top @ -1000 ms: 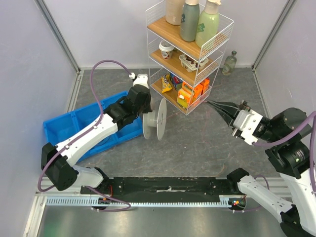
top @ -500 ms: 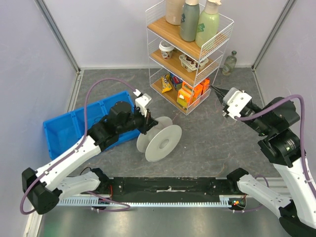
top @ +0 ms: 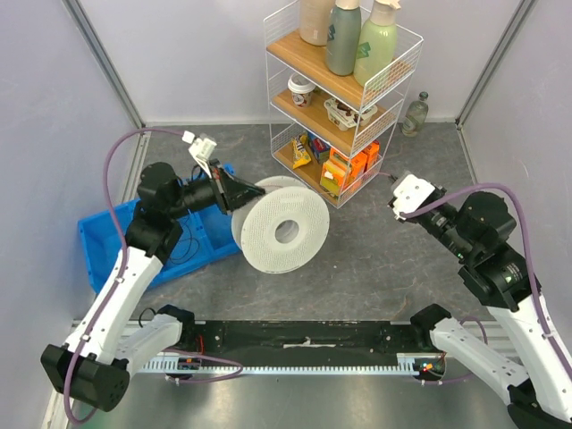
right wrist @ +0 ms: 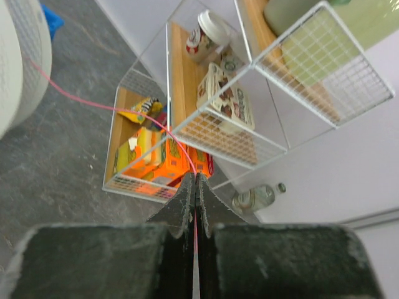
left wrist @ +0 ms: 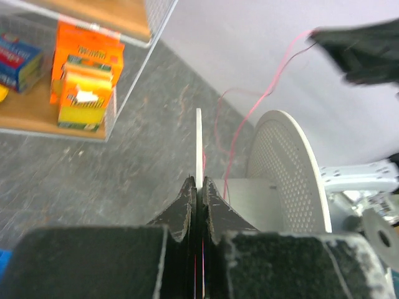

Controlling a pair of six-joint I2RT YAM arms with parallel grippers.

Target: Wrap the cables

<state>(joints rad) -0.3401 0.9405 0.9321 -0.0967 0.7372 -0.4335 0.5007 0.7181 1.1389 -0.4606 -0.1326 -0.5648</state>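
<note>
A white cable spool (top: 281, 231) is held up off the grey floor, its perforated flange facing the top camera. My left gripper (top: 241, 191) is shut on the edge of one flange; in the left wrist view the gripper (left wrist: 199, 185) pinches that thin flange (left wrist: 199, 140), with the other flange (left wrist: 290, 168) to the right. A thin red cable (left wrist: 269, 93) runs from the spool hub to my right gripper (top: 395, 189). In the right wrist view the gripper (right wrist: 194, 177) is shut on the red cable (right wrist: 187, 159), which leads left to the spool (right wrist: 19, 68).
A white wire shelf (top: 344, 98) with bottles, cups and orange boxes stands at the back, close behind the cable and the right gripper. A blue bin (top: 107, 232) lies under the left arm. A glass bottle (top: 416, 112) stands at the back right corner.
My left arm has lifted the spool, turning it so its flange faces up. My right gripper has moved slightly lower, still holding the cable.
</note>
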